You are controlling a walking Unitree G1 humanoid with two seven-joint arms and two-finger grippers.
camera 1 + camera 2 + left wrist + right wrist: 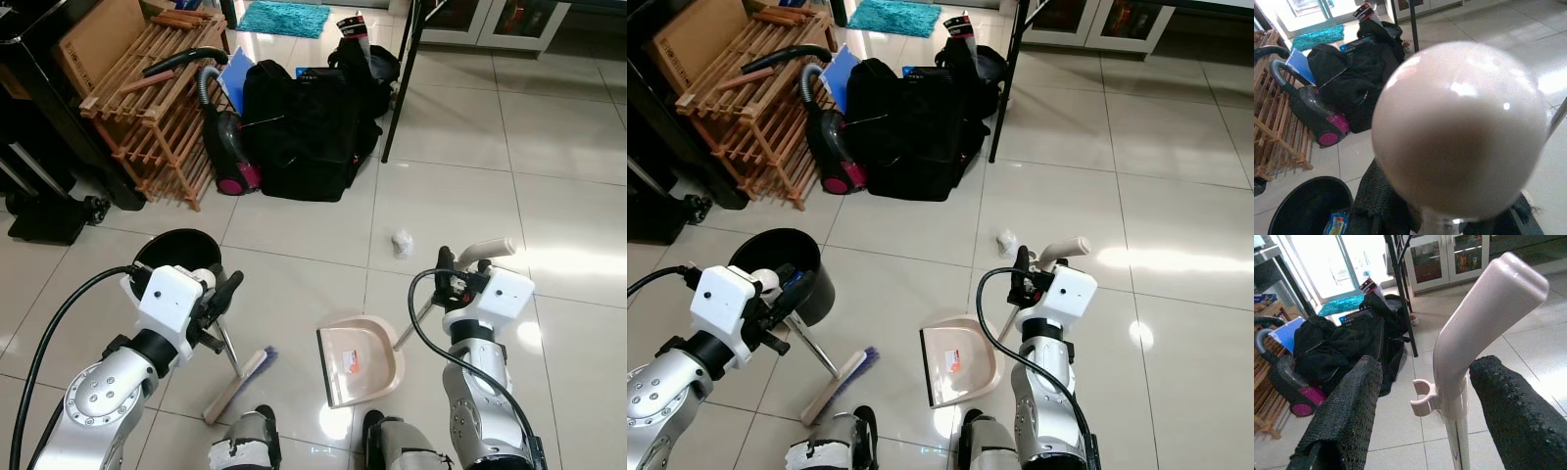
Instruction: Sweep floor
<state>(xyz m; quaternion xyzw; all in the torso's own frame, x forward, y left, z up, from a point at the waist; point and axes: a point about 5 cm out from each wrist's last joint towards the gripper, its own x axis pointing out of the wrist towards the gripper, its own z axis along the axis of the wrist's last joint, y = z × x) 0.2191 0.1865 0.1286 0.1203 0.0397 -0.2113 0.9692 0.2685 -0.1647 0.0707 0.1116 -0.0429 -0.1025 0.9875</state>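
With only the broom already in hand, the setup reads as broom on the left, dustpan on the right, ready to work toward the scrap between and ahead of them. The left gripper (217, 299), lower left of the frame, has its fingers pinched round the top of the broom (240, 382), whose thin metal stick slants down to the bristle head on the tile at bottom centre. In the left wrist view the broom's round knob (1459, 129) sits right in front of the lens, w/ black fingers below it, so the grip is just under the knob, prob. for max reach and leverage.

The right gripper (453, 277), lower right, has its fingers either side of the dustpan's handle (1484, 328); the wrist view shows a wide gap beside the stick, so they are open and do not grip it yet. The dustpan (359, 359) lies flat at bottom centre, mouth toward the broom head, apart from it, placed to receive.

The crumpled paper (403, 243), the thing to sweep, lies mid-frame beyond the pan, well apart from the bristles. The black bin (176, 251) stands behind the left gripper, handy for emptying. Top of frame: vacuum cleaner (231, 152), black bags (304, 132), wooden rack (152, 98).
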